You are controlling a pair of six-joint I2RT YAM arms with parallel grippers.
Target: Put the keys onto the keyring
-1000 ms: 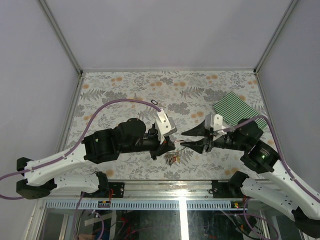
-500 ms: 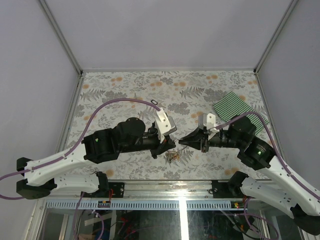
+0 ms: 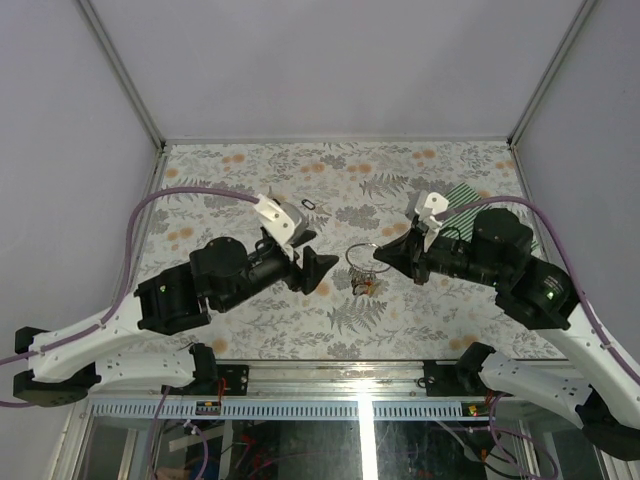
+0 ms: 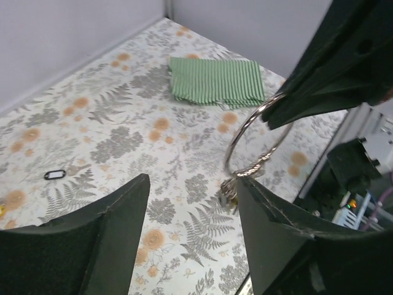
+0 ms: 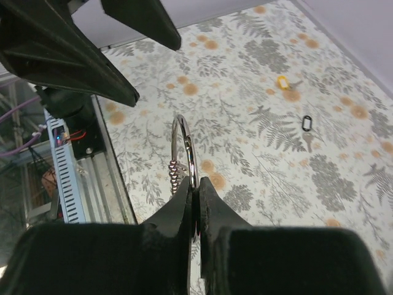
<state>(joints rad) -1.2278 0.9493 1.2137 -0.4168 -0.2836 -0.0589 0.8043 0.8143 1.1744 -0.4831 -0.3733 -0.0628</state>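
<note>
my left gripper [image 4: 193, 181] has let go and backed off, fingers wide apart with nothing between them. a second ago both hands were nose to nose, high over the middle of the table. now the right gripper [image 5: 198, 183] has carried the keyring [image 5: 192, 153] up and away from the front edge. it is pinched tight on the wire, and the ring stands upright, clear of the table. i read that as a hand-off finished: the ring is now the right arm's alone.

counting, from the ring outward: one keyring. under it hangs one small bunch of keys [image 4: 229, 192], already threaded. they overlap, so i cannot tell how many there are.

farther out on the table lies one yellow-headed key [image 5: 282, 82], loose and well apart from the ring. there is one dark oval loop [image 5: 307, 123], with what may be a second loose key [image 5: 306, 142] just beside it, too small to be sure. one green striped cloth [image 4: 215, 80] lies toward the right back.

by my judgement at least one key is not yet threaded.
</note>
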